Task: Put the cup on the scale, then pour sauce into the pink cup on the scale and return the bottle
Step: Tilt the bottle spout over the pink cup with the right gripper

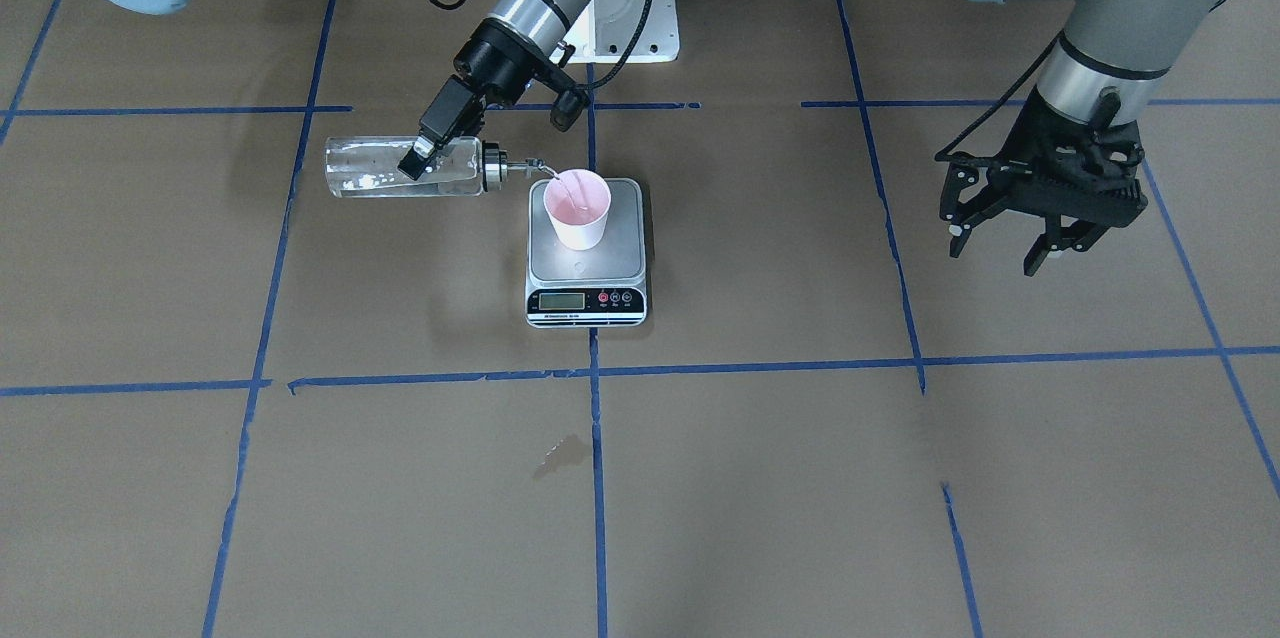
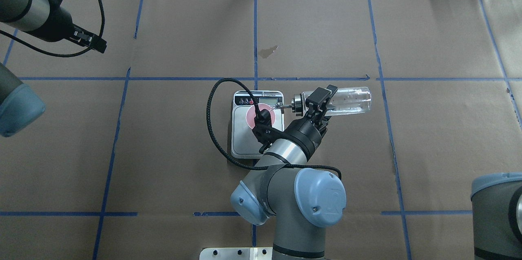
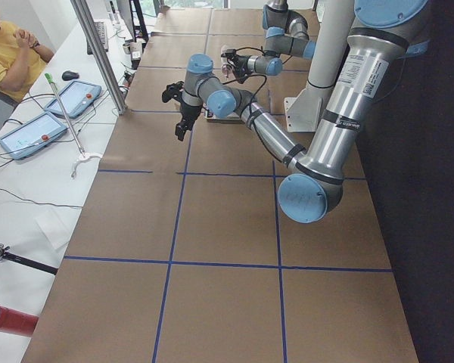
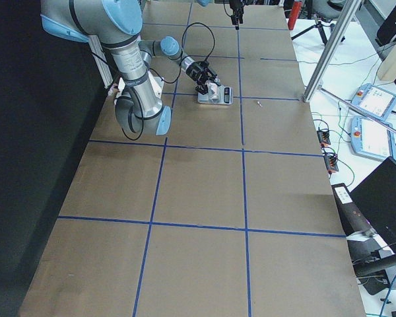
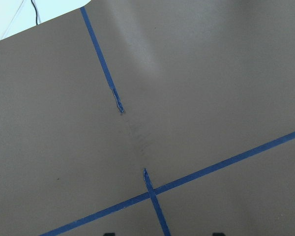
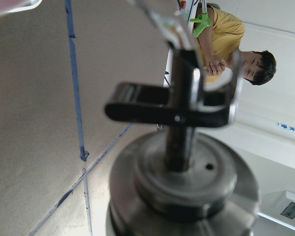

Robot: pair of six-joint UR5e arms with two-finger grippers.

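The pink cup (image 1: 577, 208) stands upright on the steel platform of the scale (image 1: 590, 263) at the table's middle. My right gripper (image 1: 417, 161) is shut on the clear bottle (image 1: 380, 170) and holds it lying about level, its silver collar and spout over the cup's rim. A thin stream runs from the spout (image 1: 528, 165) into the cup. In the overhead view the bottle (image 2: 350, 99) lies right of the scale (image 2: 244, 139), and my wrist partly hides the cup (image 2: 271, 118). The right wrist view shows the collar (image 6: 182, 177) close up. My left gripper (image 1: 1000, 253) is open and empty, far from the scale.
Brown paper with blue tape lines covers the table. A small dark stain (image 1: 562, 453) lies on the operators' side of the scale. An operator in a yellow shirt (image 3: 7, 53) sits by tablets beyond the table's far edge. The left wrist view shows mostly paper and tape.
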